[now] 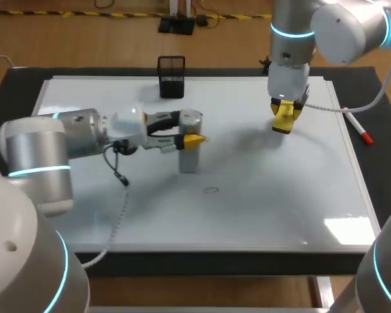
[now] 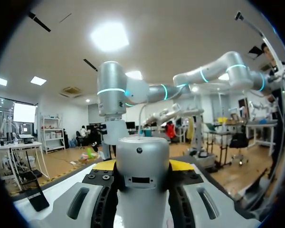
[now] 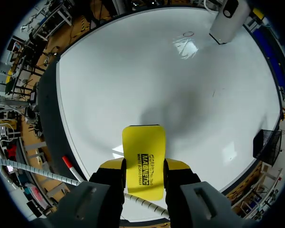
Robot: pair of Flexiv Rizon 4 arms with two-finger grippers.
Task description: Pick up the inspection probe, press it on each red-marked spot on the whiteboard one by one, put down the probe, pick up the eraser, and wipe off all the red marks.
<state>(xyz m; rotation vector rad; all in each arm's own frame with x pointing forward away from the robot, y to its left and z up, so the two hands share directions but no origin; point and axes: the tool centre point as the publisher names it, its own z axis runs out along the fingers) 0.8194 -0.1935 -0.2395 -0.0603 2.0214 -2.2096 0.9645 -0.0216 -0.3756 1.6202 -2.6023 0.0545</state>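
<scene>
With the probe (image 1: 189, 156) clamped by the left gripper (image 1: 192, 130) and the eraser (image 3: 143, 152) by the right gripper (image 3: 143, 166), red marks are still seen on the whiteboard (image 1: 280, 195); wiping is judged not done.

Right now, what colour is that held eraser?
The eraser is yellow, clearest in the right wrist view.

Grips the probe (image 1: 189, 156) upright above the whiteboard (image 1: 260, 208), left of middle, in the left tool (image 1: 190, 129); holds the eraser (image 1: 283, 124) over its right rear in the right tool (image 1: 285, 107). Holder (image 1: 171, 77) at far edge; marker (image 1: 360, 129) beside right edge.
</scene>
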